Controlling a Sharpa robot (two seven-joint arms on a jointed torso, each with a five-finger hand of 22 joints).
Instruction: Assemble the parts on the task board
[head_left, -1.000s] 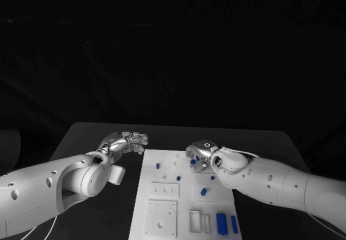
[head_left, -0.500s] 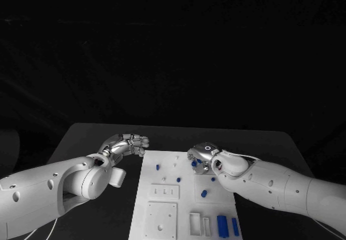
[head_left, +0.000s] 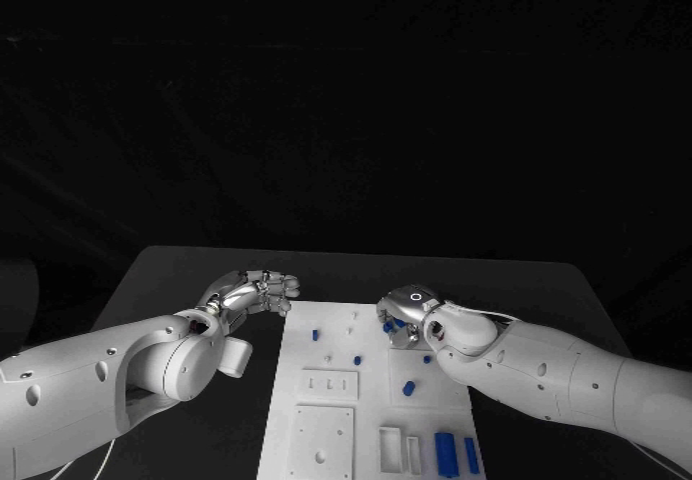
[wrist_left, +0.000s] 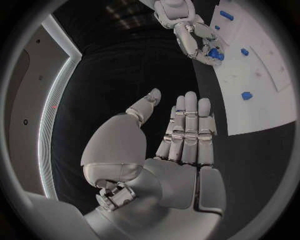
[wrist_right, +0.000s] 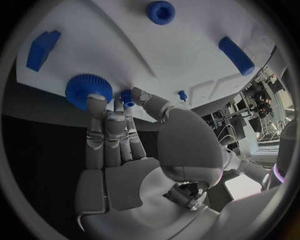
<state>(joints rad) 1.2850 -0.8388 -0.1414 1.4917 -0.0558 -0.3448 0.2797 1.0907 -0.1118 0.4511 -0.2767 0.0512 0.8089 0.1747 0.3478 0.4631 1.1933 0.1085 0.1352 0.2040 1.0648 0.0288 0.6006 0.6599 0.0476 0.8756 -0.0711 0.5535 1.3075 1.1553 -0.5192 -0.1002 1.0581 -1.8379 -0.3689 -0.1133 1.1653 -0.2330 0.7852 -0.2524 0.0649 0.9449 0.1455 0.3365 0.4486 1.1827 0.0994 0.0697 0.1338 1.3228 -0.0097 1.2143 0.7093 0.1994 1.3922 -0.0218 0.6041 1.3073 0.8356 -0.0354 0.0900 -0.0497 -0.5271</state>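
Right hand (wrist_right: 122, 150) is over the board's (head_left: 320, 345) far end, fingertips on a small blue peg (wrist_right: 127, 98) beside the gear (wrist_right: 88, 88); grip unclear. Left hand (wrist_left: 181, 135) is empty, fingers straight and together, off the board's left edge.

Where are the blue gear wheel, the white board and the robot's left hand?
blue gear wheel (wrist_right: 88, 88): right wrist view, toothed top face.
white board (head_left: 371, 372): head view, bare middle.
left hand (wrist_left: 181, 135): left wrist view, fingers.
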